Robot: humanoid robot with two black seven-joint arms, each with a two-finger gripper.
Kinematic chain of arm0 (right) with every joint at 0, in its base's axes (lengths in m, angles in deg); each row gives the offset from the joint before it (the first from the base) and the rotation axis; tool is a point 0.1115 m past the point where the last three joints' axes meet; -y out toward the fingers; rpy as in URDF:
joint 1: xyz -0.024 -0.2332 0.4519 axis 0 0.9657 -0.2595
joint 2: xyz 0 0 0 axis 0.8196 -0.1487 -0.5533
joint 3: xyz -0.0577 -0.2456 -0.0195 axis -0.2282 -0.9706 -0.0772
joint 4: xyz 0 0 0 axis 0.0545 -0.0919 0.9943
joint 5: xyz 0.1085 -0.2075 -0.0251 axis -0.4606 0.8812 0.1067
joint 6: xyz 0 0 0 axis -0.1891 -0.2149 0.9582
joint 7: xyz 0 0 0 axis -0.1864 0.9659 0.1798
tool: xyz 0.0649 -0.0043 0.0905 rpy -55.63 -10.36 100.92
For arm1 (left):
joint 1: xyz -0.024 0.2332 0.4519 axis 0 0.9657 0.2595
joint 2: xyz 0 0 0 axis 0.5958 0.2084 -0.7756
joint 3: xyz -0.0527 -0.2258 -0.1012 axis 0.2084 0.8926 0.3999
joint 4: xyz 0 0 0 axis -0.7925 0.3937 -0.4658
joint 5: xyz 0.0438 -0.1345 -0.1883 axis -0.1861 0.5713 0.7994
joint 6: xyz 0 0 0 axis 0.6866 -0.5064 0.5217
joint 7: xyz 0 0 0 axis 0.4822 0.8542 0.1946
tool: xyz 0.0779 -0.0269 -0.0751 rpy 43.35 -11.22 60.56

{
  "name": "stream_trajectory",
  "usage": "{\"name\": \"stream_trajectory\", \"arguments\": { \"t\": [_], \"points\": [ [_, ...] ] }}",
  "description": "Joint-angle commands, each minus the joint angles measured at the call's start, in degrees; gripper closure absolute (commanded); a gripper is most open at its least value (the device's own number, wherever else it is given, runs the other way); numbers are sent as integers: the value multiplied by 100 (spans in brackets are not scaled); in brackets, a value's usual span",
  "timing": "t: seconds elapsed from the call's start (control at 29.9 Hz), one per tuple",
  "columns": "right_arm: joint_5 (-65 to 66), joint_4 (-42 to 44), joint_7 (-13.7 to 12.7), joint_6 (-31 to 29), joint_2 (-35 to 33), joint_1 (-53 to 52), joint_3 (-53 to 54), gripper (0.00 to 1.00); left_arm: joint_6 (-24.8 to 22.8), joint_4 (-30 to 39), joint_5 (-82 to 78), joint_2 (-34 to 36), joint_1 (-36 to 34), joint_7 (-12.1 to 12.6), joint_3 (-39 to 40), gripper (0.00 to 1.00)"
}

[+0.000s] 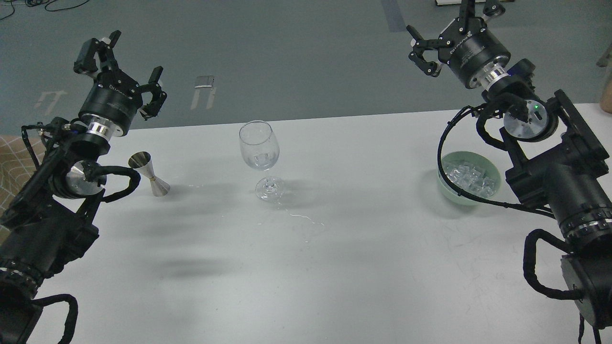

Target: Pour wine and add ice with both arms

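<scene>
A steel jigger (pixel 149 174) stands upright at the table's far left. A clear stemmed glass (pixel 260 157) stands upright in the far middle; I cannot make out any wine in it or in the jigger. A pale green bowl (pixel 447 190) at the right holds several ice cubes (pixel 467 176). My left gripper (pixel 122 71) is open and empty, raised beyond the table's far edge, above and left of the jigger. My right gripper (pixel 452 33) is open and empty, raised high behind the bowl. The right arm's cable crosses the bowl's left side and front edge.
The white table (pixel 306 267) has a thin streak of spilled clear liquid (pixel 299 219) in front of the glass. Grey floor lies beyond the far edge. A second table's corner (pixel 593 107) shows at the far right.
</scene>
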Motion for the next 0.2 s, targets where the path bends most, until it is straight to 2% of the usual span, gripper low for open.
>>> {"name": "stream_trajectory", "arguments": {
  "t": [0.0, 0.17],
  "points": [
    [-9, 243, 102, -302, 1, -42, 8, 0, -71, -449, -6, -297, -253, -143, -63, 2],
    [-9, 332, 217, -309, -17, -51, 17, 0, -133, -485, -15, -438, -421, -153, -99, 2]
  ]
}}
